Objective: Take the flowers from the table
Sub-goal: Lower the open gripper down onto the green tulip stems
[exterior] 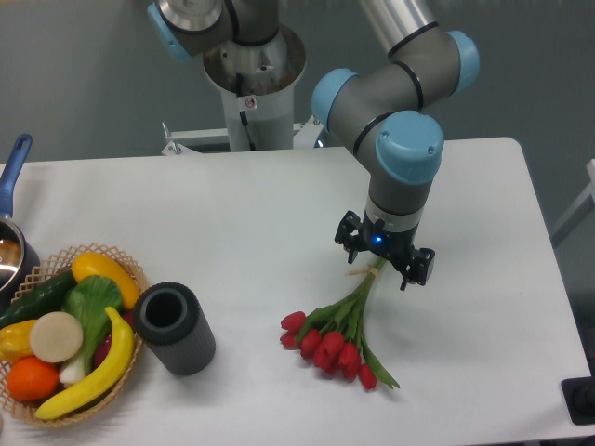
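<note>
Right of centre in the frame, the gripper (385,261) straddles the tied stem ends of the flowers (339,339) with jaws apart, not yet clenched, seemingly lined up to grasp them, red buds lying on the table (251,214)

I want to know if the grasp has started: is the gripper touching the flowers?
Cannot tell. In the camera view the gripper sits directly over the stem ends of the flowers, hiding where they would meet.
</note>
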Controlling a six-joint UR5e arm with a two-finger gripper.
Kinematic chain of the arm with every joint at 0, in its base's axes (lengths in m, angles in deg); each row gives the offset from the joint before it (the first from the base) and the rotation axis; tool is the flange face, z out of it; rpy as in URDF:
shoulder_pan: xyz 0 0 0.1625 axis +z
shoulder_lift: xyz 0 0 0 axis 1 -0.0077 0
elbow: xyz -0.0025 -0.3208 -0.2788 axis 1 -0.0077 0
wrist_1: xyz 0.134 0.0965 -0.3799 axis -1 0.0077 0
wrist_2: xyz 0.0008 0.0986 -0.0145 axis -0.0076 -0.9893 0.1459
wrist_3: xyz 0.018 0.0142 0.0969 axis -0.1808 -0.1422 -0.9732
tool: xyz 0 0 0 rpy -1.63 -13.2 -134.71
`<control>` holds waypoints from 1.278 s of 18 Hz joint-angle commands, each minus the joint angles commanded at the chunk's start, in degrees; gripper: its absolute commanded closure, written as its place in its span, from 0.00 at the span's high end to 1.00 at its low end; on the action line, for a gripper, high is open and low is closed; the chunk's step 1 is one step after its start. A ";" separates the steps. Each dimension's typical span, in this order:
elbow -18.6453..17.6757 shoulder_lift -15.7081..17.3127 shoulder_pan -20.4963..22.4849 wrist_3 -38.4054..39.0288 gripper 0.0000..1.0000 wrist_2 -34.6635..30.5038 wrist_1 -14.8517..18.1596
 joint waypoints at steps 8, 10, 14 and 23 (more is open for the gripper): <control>-8.25 0.09 -0.35 0.18 1.00 0.00 -10.61; -8.88 0.00 -0.35 0.26 1.00 -0.09 -10.55; -10.28 -1.05 -0.88 0.44 1.00 0.00 -10.64; -9.76 -4.83 -1.06 1.32 1.00 0.00 -11.78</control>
